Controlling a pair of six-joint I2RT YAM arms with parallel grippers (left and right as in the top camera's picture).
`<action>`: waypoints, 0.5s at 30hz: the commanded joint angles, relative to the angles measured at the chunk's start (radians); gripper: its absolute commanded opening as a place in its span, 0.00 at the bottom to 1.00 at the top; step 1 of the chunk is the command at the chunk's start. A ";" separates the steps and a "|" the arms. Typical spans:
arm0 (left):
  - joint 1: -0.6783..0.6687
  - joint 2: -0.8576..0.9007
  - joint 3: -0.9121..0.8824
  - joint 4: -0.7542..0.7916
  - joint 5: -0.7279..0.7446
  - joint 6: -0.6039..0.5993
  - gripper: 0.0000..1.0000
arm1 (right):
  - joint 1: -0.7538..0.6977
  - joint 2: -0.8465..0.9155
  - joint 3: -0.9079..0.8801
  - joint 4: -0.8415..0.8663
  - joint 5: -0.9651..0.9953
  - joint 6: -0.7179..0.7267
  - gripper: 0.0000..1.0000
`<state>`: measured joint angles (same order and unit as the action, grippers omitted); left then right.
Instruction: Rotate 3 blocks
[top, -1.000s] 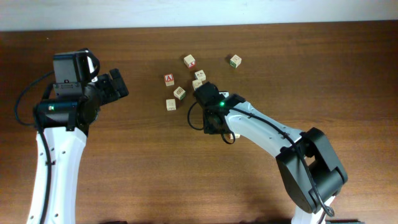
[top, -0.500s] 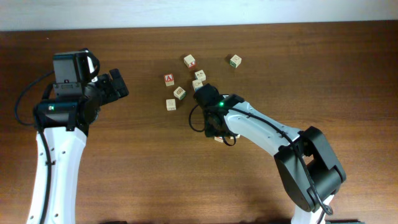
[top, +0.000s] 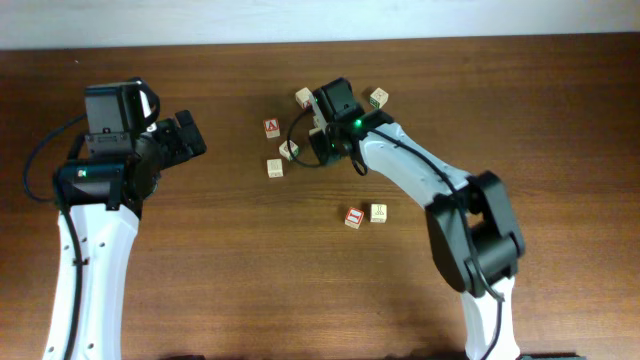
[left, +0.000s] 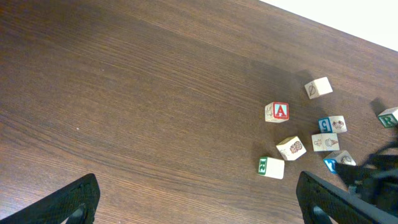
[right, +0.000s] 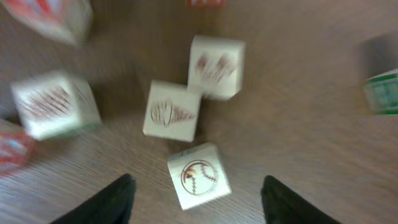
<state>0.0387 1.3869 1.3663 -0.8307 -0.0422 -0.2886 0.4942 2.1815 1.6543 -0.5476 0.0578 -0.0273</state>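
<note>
Fingers of the right gripper (right: 198, 205) are seen spread with nothing grasped. A pale wooden cube printed with a ball (right: 198, 176) lies just ahead of them, with a gap showing on each side. This gripper is poised over the cluster just beside the pale wooden cube with a red-framed letter A (top: 271, 128), on the side away from the left gripper (left: 199, 202). In that cluster a pale wooden cube with a blue print (left: 333, 124) is set just beside a cone-printed cube (left: 325, 142). Two more blocks are placed well apart from the A cube, toward the arm bases. They are a pale wooden cube with a red-framed face (top: 353, 217) and, just beside it, a pale wooden cube with a greenish-yellow print (top: 378, 212). Both lie flat on the dark brown wooden bench (top: 230, 260). Bare wood is seen all round that pair, and the bench's far edge runs behind the A cube. The left fingers are spread wide, grasping nothing, well apart from the A cube.
</note>
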 joint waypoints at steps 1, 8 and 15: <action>0.004 0.008 0.017 -0.001 -0.010 -0.010 0.99 | -0.031 0.050 0.006 0.019 -0.074 -0.082 0.72; 0.004 0.008 0.018 -0.001 -0.010 -0.010 0.99 | -0.057 0.077 0.006 0.054 -0.168 -0.100 0.66; 0.004 0.008 0.017 -0.001 -0.010 -0.010 0.99 | -0.055 0.086 0.005 0.054 -0.205 -0.095 0.46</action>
<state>0.0387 1.3869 1.3663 -0.8310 -0.0422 -0.2886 0.4381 2.2532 1.6524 -0.4934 -0.1223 -0.1272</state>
